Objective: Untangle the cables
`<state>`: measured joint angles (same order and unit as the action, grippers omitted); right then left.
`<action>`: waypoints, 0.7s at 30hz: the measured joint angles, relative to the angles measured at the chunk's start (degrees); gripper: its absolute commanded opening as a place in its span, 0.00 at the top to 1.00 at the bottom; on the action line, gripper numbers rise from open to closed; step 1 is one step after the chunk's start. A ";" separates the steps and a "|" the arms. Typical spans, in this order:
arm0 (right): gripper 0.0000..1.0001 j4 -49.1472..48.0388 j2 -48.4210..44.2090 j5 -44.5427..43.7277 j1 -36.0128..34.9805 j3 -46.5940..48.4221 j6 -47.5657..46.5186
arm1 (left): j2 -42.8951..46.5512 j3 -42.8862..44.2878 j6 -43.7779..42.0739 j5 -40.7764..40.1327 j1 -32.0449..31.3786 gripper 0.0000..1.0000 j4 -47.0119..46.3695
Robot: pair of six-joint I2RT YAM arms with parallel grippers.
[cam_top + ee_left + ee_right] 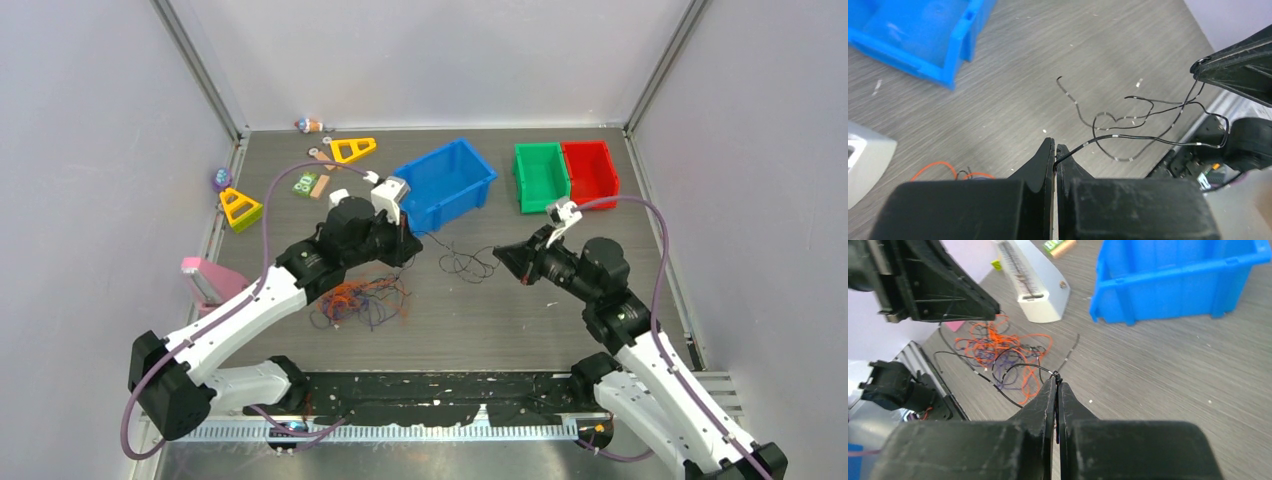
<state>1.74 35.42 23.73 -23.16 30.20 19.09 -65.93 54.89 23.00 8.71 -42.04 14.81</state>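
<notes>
Here, both grippers are clenched on a single black strand [466, 263] of the cables. The left gripper [1054, 149] pinches it at its fingertips, the right gripper [1057, 384] does the same further along, and the thin wire hangs in loose loops between the two tips. The rest of the cables, an orange-red, purple and black clump [358, 300], lies on the grey table [560, 320] beneath the left arm, well short of the blue bin [450, 200].
</notes>
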 measured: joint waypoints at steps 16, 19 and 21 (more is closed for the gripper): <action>0.95 0.04 32.81 -6.58 -0.33 28.37 -0.79 | -17.40 25.11 -4.07 -20.52 3.69 1.00 7.06; 0.95 -1.75 38.93 -6.64 -0.37 34.36 -0.76 | -24.24 31.89 -4.48 -22.49 4.66 1.00 6.93; 0.94 -2.27 42.58 -6.69 -0.35 37.57 -0.79 | -29.14 36.13 -4.70 -24.33 5.05 1.00 6.93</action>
<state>-0.54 78.00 17.04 -23.51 67.77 18.31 -95.07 91.02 18.31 -15.62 -36.99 21.74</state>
